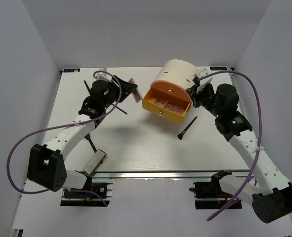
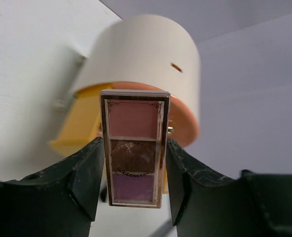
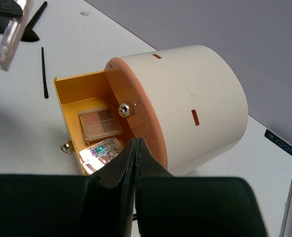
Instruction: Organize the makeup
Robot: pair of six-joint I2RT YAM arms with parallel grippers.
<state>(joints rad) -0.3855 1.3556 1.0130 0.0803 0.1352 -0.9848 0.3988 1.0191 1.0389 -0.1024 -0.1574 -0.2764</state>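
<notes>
Drop-off step by the looks of it: a three-pan palette (pink, brown, purple) clamped by its long edges in the jaws of the left gripper, up off the table and just left of the open yellow drawer of the cream drawer unit. To do this bit well: carry across until squarely over the bare part of the drawer floor, level it out, go low before letting go, and avoid landing on the two palettes already inside. Also worth staying clear of the drawer's front wall and knob on the way in, probably easy to shove the whole unit otherwise. As for the right gripper, jaws pressed together on nothing, just beside the unit's orange face above the drawer. Would back off a touch for room. Head count:

- Three palettes: the gripped one, plus a beige four-pan palette and a multicoloured palette in the drawer.
- One silvery compact near the left arm's base.
- One clear black brush right of centre.
- A few thin black sticks around the left arm, too thin and half hidden for a firm number.
- Zero sponges in sight.
</notes>
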